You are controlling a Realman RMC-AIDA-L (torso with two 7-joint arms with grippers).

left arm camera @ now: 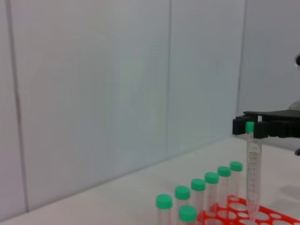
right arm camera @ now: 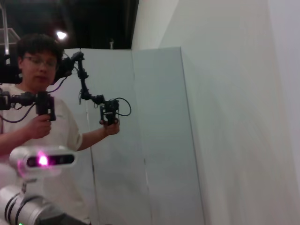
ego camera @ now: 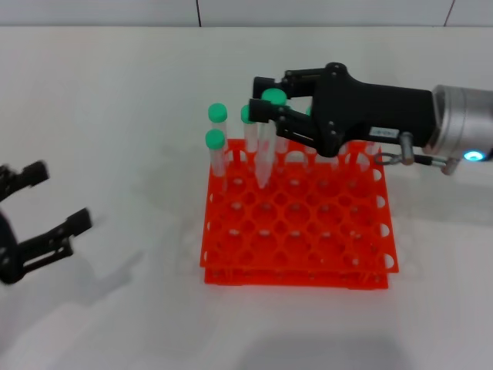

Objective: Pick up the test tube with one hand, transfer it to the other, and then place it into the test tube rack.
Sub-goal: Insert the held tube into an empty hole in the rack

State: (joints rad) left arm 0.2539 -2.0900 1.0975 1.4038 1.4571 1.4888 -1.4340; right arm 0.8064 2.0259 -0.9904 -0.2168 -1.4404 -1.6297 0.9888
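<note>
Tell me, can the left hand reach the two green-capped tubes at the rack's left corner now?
Probably yes. The left hand is open, beside the test tube rack on the table, and nothing lies between it and those tubes. The right hand, holding the test tube, is above the back row, further right.

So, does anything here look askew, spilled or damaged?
Nothing stands out. The right pincer holds the test tube upright, its tip at the test tube rack. The left pincer is open, off to the side.

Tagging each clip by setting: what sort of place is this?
Probably a robot teleoperation lab: an orange test tube rack on a plain white table, bare panel walls, and a person holding handheld controllers.
</note>
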